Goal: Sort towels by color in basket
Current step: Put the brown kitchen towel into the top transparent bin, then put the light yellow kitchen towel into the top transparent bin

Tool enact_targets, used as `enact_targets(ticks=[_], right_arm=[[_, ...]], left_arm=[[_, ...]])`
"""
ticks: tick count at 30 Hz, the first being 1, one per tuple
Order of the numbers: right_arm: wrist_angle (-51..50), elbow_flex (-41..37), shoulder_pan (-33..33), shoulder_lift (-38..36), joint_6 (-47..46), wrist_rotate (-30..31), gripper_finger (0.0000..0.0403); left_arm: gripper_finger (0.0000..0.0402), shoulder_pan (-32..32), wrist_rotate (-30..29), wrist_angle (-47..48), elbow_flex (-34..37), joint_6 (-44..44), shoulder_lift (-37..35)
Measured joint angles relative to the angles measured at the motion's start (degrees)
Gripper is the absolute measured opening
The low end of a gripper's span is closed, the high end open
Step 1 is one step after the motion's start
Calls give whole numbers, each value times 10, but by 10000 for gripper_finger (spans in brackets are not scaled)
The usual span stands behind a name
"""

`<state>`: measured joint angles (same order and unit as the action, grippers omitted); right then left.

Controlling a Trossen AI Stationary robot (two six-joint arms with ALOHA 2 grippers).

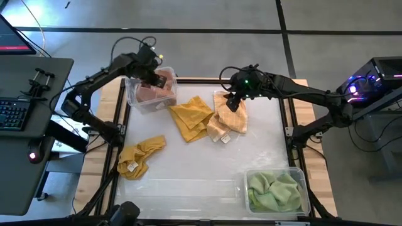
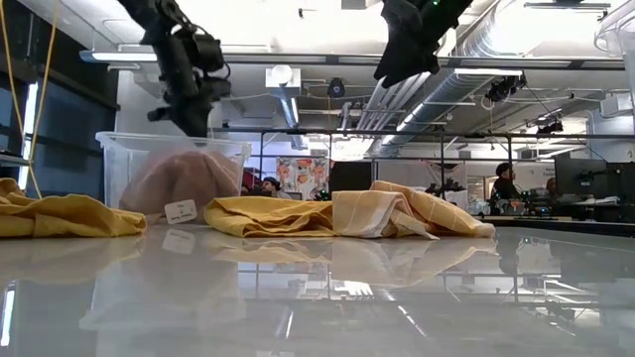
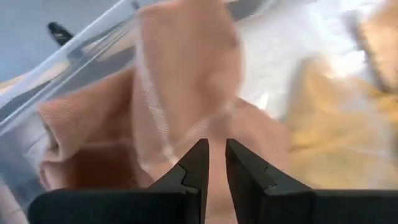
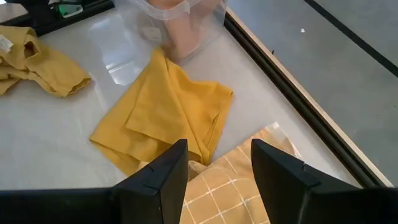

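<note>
The left gripper [image 1: 160, 80] is hanging over the clear bin [image 1: 134, 98] at the far left of the table [image 1: 264, 157], its fingers nearly closed with only a narrow gap, just above the pink towels [image 3: 186, 74] piled inside. The right gripper [image 1: 231, 100] is hovering partly open over the peach checked towel [image 1: 231, 116], beside the mustard towel [image 1: 190, 117]. Green towels [image 1: 273, 191] are lying in the near-right bin [image 1: 300, 177]

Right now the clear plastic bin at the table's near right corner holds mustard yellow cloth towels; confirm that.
Wrong colour. The clear plastic bin at the near right corner holds light green cloth towels, as the high view shows. The mustard yellow cloth towels lie loose on the table.
</note>
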<state>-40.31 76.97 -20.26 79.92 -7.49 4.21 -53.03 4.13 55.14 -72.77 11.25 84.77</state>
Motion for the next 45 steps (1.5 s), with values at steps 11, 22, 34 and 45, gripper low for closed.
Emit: enact_targets(ticks=[11, 22, 34, 45], right_arm=[[13, 0, -4, 0, 0, 7, 170], [-30, 1, -17, 7, -64, -86, 170], [-119, 0, -57, 203, -15, -91, 170], [-31, -83, -68, 282, -18, -82, 103]], left_arm=[[5, 15, -58, 0, 62, -33, 37], [5, 20, -85, 91, -25, -77, 28], [5, 155, -78, -28, -68, 32, -109], [5, 300, -143, -65, -67, 32, -107]])
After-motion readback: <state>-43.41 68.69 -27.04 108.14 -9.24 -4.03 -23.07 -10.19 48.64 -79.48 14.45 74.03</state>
